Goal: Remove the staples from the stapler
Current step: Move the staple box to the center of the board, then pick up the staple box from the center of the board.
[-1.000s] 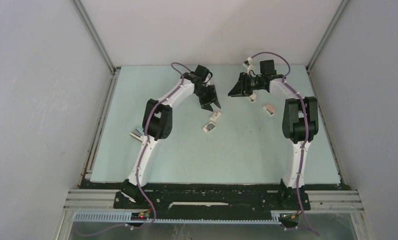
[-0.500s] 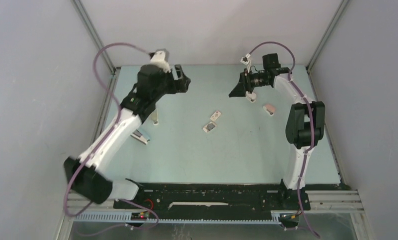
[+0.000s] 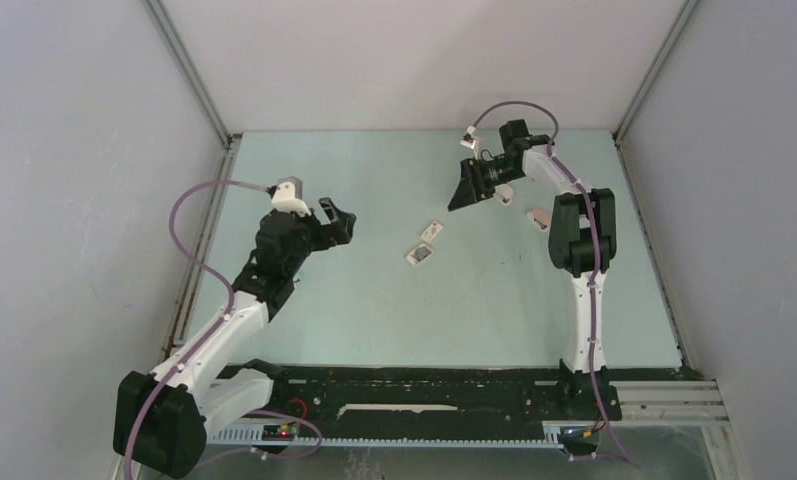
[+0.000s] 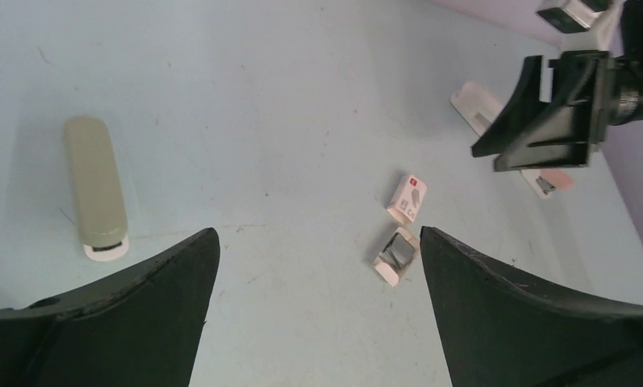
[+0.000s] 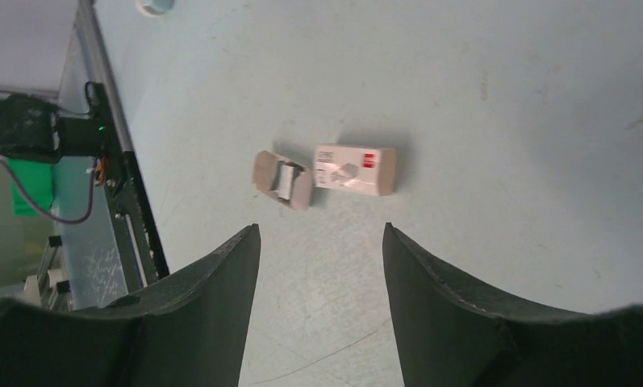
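Grey walls enclose a pale green tabletop (image 3: 374, 310) on three sides. Near its middle lie two small cardboard pieces just beside each other: a closed white box (image 3: 431, 231) with a red mark on the far side, and an open tray (image 3: 420, 255) on the near side. The right wrist view shows the staples (image 5: 284, 179) as a silvery-grey block inside that tray, and the left wrist view catches the same glint (image 4: 398, 251).

The left end effector (image 3: 339, 225) hangs above the left half of the tabletop with its fingers (image 4: 140, 322) spread wide and nothing between them. A green stapler (image 4: 96, 189) lies flat and closed to its left, well apart from the boxes.

The right end effector (image 3: 460, 200) hovers at the far right, tilted toward the boxes, its fingers (image 5: 455, 314) also spread and holding nothing. Close to it, on the far right of the tabletop, rest a white stapler (image 3: 504, 193) and a pink stapler (image 3: 540, 217), near each other but apart.
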